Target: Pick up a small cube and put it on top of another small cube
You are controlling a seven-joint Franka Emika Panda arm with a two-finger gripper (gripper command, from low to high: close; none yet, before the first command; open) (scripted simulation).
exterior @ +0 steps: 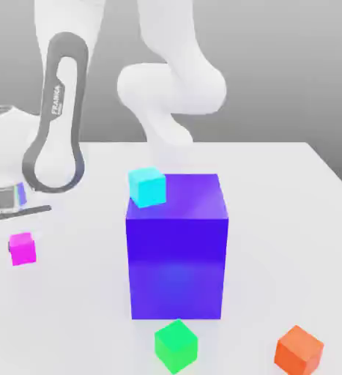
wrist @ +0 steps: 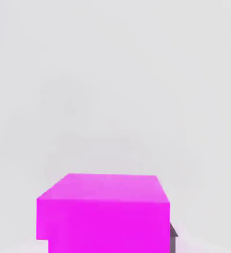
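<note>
The small magenta-pink cube (exterior: 22,248) is held in my gripper at the exterior view's left. It is well apart from the big blue-violet block (exterior: 177,249). My gripper (exterior: 12,209) has its fingers around the cube, at the left edge of that view. In the hand view the magenta cube (wrist: 105,212) looms very close, with its top face and one side face showing. A cyan cube (exterior: 146,185) shows at the far left corner of the block's top.
A green cube (exterior: 176,345) lies just in front of the blue-violet block. An orange cube (exterior: 299,350) lies at the front right. The arm's white links (exterior: 175,80) rise behind the block.
</note>
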